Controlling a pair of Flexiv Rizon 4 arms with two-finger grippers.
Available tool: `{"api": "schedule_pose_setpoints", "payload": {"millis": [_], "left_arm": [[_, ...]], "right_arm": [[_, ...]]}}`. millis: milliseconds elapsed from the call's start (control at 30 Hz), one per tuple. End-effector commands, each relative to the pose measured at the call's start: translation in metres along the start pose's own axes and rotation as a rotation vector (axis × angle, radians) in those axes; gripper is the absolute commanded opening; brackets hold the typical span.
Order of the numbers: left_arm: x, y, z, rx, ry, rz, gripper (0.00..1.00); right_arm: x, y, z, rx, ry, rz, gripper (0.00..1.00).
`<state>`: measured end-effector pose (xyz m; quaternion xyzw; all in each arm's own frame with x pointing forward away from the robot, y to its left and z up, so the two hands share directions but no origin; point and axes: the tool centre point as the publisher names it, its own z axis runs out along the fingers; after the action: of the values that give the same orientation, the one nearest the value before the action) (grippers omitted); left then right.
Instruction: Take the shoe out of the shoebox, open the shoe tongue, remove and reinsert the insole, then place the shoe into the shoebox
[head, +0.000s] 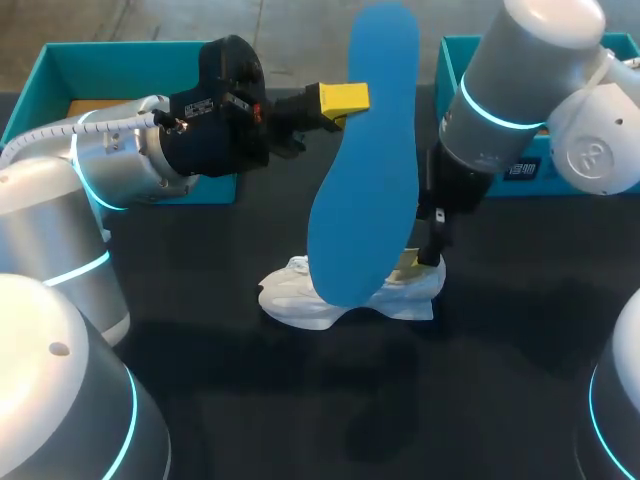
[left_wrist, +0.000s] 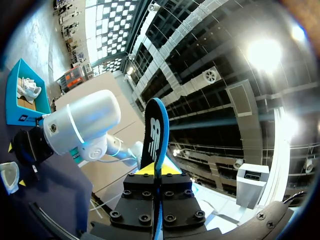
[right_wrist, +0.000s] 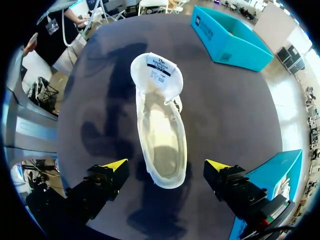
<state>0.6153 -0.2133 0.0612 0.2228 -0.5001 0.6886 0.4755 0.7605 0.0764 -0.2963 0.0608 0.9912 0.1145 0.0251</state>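
The white shoe (head: 345, 298) stands on its sole on the dark table, partly hidden by the blue insole (head: 365, 150). My left gripper (head: 343, 98) is shut on the insole's edge and holds it up in the air above the shoe. Seen from the left wrist, the insole (left_wrist: 154, 132) stands edge-on between the left gripper's (left_wrist: 156, 171) tips. My right gripper (head: 425, 262) hangs over the shoe's heel. From the right wrist, the shoe (right_wrist: 161, 127) is empty inside with its tongue (right_wrist: 156, 70) folded back, and the right gripper (right_wrist: 166, 167) is open, its fingers straddling the heel without touching.
A teal shoebox (head: 60, 62) stands at the back left behind my left arm. A second teal shoebox (head: 455, 55) sits at the back right behind my right arm; it holds another white shoe (left_wrist: 27, 90). The table's front half is bare black surface.
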Motion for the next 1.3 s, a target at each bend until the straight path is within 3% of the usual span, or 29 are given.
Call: {"api": "schedule_pose_setpoints", "payload": {"millis": [33,167,700,900,1100,1300], "left_arm": [[0.004,0.005,0.007,0.120,-0.009,0.001,0.00],[0.004,0.005,0.007,0.120,-0.009,0.001,0.00],[0.004,0.005,0.007,0.120,-0.009,0.001,0.00],[0.004,0.005,0.007,0.120,-0.009,0.001,0.00],[0.004,0.005,0.007,0.120,-0.009,0.001,0.00],[0.004,0.005,0.007,0.120,-0.009,0.001,0.00]], "right_arm": [[0.000,0.000,0.001,0.001,-0.001,0.000,1.00],[0.000,0.000,0.001,0.001,-0.001,0.000,1.00],[-0.048,0.032,0.047,-0.005,-0.013,-0.043,1.00],[-0.050,0.033,0.073,0.037,0.033,-0.071,1.00],[-0.046,0.030,0.089,0.025,0.060,-0.057,1.00],[-0.040,0.029,0.093,0.027,0.072,-0.046,0.78]]}}
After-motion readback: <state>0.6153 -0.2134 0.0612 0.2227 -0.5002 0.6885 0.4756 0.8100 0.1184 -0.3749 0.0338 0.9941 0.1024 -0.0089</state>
